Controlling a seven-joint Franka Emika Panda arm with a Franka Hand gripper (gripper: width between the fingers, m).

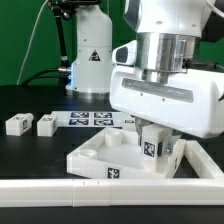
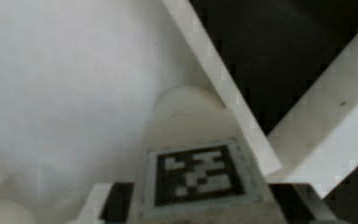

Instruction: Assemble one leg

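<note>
In the exterior view the gripper (image 1: pixel 152 143) holds a leg (image 1: pixel 152 147) upright over the white tray (image 1: pixel 100 160). The wrist view shows the leg (image 2: pixel 197 150) clamped between both fingers (image 2: pixel 108 203); it looks light, stiff and slick, best pinched on its flat sides

My hand (image 1: pixel 152 138) hangs over the tray piece (image 1: pixel 100 158), boxed by its raised walls; open counter (image 1: pixel 30 150) lies toward the exterior view's left.
</note>
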